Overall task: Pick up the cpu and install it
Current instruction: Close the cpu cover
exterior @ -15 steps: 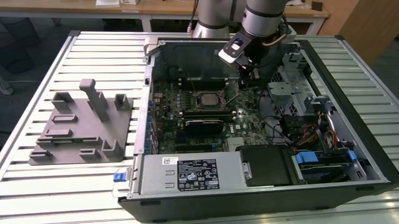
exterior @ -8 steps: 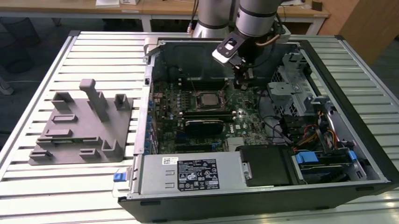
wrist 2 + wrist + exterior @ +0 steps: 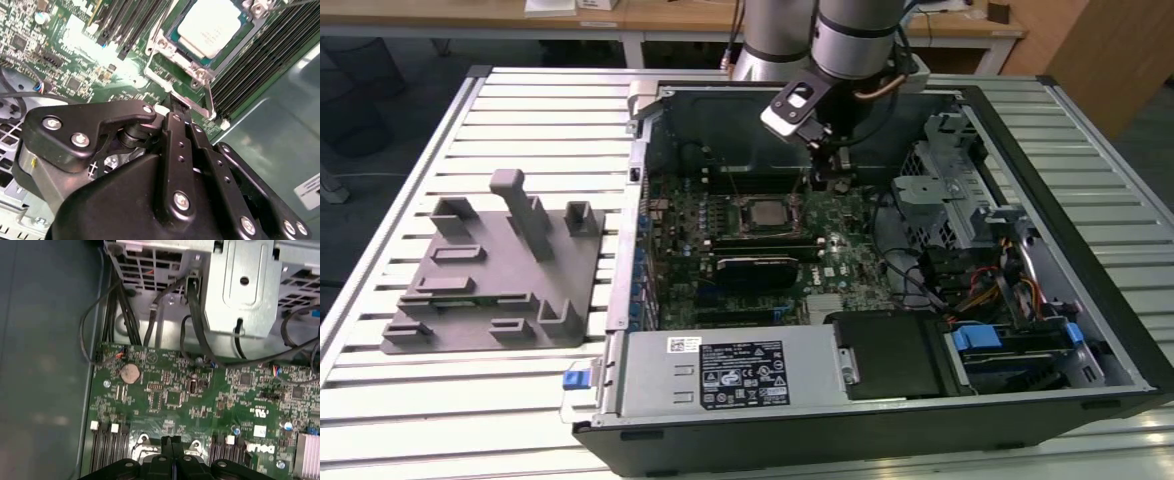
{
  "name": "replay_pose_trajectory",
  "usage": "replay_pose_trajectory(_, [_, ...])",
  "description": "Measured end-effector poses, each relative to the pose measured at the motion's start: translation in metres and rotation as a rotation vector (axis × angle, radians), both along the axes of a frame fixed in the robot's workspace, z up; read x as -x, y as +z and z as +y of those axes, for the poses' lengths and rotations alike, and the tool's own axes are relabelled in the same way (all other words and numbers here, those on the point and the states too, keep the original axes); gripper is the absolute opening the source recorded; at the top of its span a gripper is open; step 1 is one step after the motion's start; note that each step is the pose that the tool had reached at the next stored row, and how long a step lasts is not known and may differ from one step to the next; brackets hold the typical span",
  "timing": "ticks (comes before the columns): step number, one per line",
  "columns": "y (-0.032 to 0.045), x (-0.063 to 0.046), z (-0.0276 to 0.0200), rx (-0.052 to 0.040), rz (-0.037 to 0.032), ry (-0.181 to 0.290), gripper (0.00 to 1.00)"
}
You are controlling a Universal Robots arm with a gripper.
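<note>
Slatted metal table [image 3: 480,140] carries an open computer case [image 3: 1121,340] lying on its side, with wooden desks [image 3: 680,15] across the room behind it. The arm [image 3: 854,40] reaches down into the case from its far edge. It holds the gripper [image 3: 826,182] low over the green motherboard [image 3: 861,265].

In both wrist views the two black fingers [image 3: 166,447] are pressed together tip against tip, and nothing can be seen between them.

The cpu [image 3: 212,27] lies flat in its socket with the pale metal top facing up, and the socket's metal frame [image 3: 200,75] surrounds it. The fingertips stand at the edge of that frame, just beside the chip. Whether they touch the frame I cannot tell. In the exterior view the socket sits near the middle of the board, and the gripper is just to the exterior view's right of it.

Long black memory slots [image 3: 260,55] run alongside the socket. Further across the board is a round coin cell [image 3: 130,373]. Beyond the board's edge, black cables [image 3: 107,315] climb to a perforated metal drive cage [image 3: 240,280].

A silver power supply [image 3: 720,372] fills the case's near edge. A grey plastic fixture [image 3: 494,270] stands on the table at the exterior view's left of the case, well apart from the gripper.
</note>
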State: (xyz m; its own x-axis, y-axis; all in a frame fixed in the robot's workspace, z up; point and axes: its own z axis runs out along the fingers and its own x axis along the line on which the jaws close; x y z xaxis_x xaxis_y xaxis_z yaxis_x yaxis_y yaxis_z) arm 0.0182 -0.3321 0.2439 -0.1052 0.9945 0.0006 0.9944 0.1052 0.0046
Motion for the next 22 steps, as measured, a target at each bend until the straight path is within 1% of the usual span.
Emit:
replay_pose_trajectory(12, [-0.0018,0.02,0.0009,-0.0002,0.0,0.0,0.11])
replay_pose_trajectory(22, [-0.0057,0.042,0.0011,0.0,0.0,0.0,0.11])
